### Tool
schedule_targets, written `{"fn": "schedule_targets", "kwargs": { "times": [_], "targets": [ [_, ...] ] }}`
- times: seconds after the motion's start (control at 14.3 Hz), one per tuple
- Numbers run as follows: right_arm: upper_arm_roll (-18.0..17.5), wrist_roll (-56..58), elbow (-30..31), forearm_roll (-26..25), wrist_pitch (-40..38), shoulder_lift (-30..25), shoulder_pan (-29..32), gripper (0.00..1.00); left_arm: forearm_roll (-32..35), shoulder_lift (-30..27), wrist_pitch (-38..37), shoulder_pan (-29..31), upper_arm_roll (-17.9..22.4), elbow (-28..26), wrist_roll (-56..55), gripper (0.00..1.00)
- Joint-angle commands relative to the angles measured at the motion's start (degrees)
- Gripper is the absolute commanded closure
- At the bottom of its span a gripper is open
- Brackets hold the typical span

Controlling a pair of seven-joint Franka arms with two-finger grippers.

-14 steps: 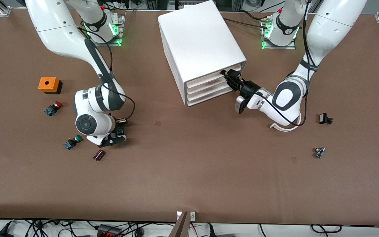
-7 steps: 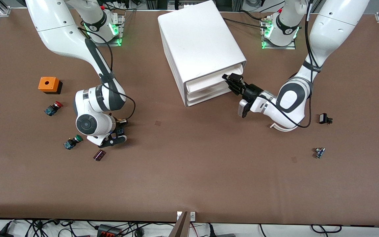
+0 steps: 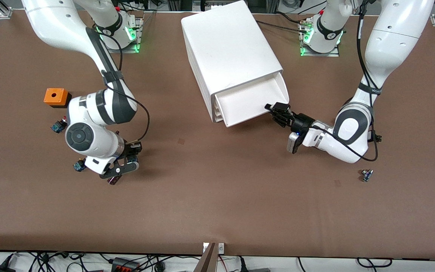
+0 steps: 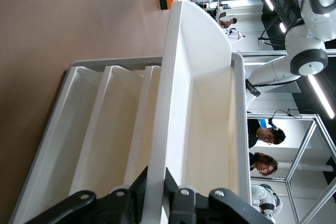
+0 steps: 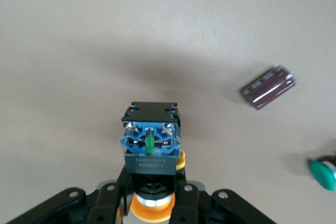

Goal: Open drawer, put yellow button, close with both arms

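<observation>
The top drawer point(image 3: 253, 101) of the white cabinet point(image 3: 229, 49) stands pulled well out, and its tray is empty. My left gripper point(image 3: 278, 110) is shut on the drawer's front wall at the corner toward the left arm's end. In the left wrist view the front wall point(image 4: 157, 129) is pinched between the fingers of that gripper point(image 4: 155, 195). My right gripper point(image 3: 128, 165) is shut on the yellow button point(image 5: 151, 150) and holds it above the bare table, blue base pointing down. In the right wrist view the gripper point(image 5: 152, 200) clamps the button's black body just by the yellow cap.
An orange box point(image 3: 56, 97), a red-capped button point(image 3: 59, 124) and a green-capped button point(image 5: 323, 174) lie toward the right arm's end. A brown cylinder point(image 5: 268, 86) lies under the right wrist. A small part point(image 3: 366, 175) lies toward the left arm's end.
My left gripper has pulled the top drawer out toward the front camera. My right gripper has lifted the yellow button off the table and shifted toward the front camera.
</observation>
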State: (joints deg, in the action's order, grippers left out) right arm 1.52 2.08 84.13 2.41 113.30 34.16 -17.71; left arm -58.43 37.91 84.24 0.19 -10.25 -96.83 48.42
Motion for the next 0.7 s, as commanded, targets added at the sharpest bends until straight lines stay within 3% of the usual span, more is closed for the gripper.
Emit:
{"fn": "schedule_targets", "kwargs": {
  "times": [0.0, 0.07, 0.14, 0.42, 0.63],
  "targets": [
    [0.24, 0.2, -10.26, 0.67, -7.28, 0.21, -2.5, 0.96, 1.74, 2.17, 2.24, -0.63, 0.93, 2.88, -0.61, 0.82],
    [0.33, 0.12, -14.22, 0.67, -9.04, 0.47, -3.64, 0.99, 1.74, 2.17, 2.24, -0.63, 0.93, 2.79, -0.44, 0.24],
    [0.33, 0.11, -16.34, 0.75, -10.19, 0.47, -4.17, 1.0, 1.83, 1.9, 1.98, -0.2, 0.93, 2.79, -0.43, 0.0],
    [0.42, -0.67, -20.66, 0.93, -13.96, -0.4, -10.04, 1.0, 2.18, -0.99, 0.06, 1.04, 1.37, 2.88, -6.9, 0.0],
    [0.42, -11.71, -23.57, 0.76, -16.44, -0.67, -16.72, 1.0, 10.76, -4.86, -1.35, 1.13, 1.2, 6.11, -20.43, 0.0]
  ]
}}
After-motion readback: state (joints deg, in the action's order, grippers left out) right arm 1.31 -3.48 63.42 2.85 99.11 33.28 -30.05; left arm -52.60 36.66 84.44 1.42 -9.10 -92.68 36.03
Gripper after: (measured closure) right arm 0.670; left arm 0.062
